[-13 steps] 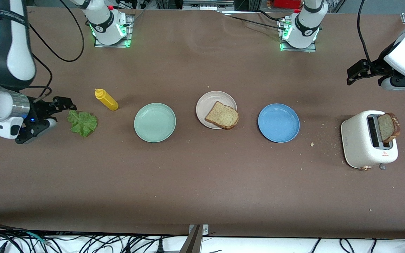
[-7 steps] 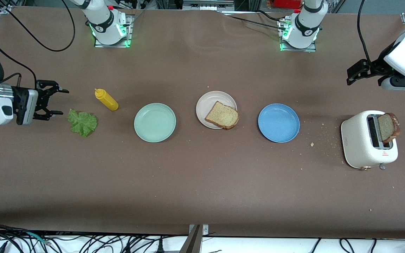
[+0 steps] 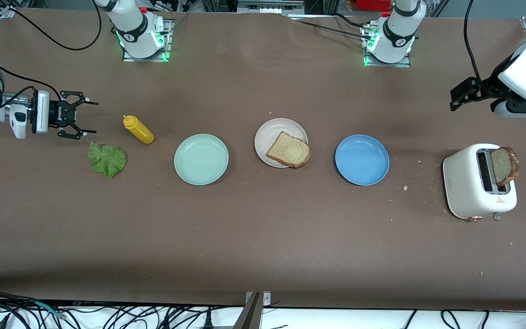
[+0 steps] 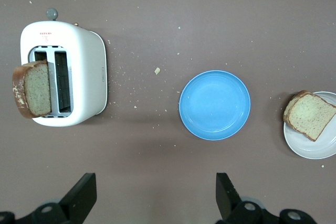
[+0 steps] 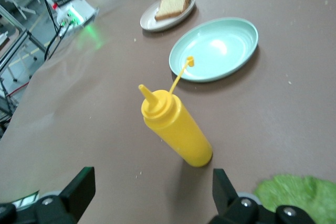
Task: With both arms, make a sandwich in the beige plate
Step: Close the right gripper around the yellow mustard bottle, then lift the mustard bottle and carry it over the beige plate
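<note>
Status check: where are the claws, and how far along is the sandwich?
Right claw open, empty, near lettuce leaf. Left claw open, waiting above toaster. One bread slice on beige plate; second slice in toaster. Nothing blocking.

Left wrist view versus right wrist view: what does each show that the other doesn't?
Only the left wrist view shows the toaster with a bread slice standing in its slot. Only the right wrist view shows the mustard bottle, the mint green plate and an edge of the lettuce leaf. Both show the blue plate and the beige plate carrying a bread slice.
</note>
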Motion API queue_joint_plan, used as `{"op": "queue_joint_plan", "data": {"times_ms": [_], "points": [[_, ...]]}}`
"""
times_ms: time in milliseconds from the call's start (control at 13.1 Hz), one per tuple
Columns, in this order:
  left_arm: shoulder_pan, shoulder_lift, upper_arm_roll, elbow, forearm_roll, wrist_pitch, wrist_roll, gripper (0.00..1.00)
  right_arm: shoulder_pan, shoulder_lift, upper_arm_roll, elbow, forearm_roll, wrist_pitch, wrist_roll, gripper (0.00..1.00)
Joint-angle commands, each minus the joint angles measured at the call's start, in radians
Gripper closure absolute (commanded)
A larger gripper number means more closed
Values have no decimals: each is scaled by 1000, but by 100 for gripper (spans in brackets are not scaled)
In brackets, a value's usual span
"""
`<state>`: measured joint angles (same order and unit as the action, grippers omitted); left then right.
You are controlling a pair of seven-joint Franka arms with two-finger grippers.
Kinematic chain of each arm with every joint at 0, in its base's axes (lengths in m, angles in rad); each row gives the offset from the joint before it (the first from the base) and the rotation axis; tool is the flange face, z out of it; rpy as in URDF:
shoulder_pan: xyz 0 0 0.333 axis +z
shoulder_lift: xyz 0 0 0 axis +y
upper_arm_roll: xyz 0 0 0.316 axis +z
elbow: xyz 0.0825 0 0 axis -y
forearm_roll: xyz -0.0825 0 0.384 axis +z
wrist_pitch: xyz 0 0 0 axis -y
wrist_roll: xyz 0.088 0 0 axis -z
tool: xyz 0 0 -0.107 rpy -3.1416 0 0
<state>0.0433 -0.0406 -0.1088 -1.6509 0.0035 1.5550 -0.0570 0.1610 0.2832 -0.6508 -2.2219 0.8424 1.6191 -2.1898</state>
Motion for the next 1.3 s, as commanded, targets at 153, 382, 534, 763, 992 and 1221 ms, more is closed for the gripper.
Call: {"op": "queue_joint_plan", "data": {"times_ms": [153,382,534,763,992,1221], "points": [[7,-8,-9,-6,-2,-4,-4,0,-21,187,2,-61,254,-83,-290,1],[7,-8,-9,-6,-2,-4,-4,0,-18,289,11,-61,334,-117,-384,1],[7,-8,-9,-6,-2,-4,-4,0,-12,318,29,-58,380,-142,-401,1],[9,-8,-9,-6,-2,-4,0,0,-11,327,72,-50,437,-140,-401,1],[9,-8,-9,-6,-2,-4,-1,0,-11,355,115,-26,489,-134,-401,3],[9,-8,-9,-6,-2,-4,-1,0,-3,366,131,-15,511,-124,-404,89]]}}
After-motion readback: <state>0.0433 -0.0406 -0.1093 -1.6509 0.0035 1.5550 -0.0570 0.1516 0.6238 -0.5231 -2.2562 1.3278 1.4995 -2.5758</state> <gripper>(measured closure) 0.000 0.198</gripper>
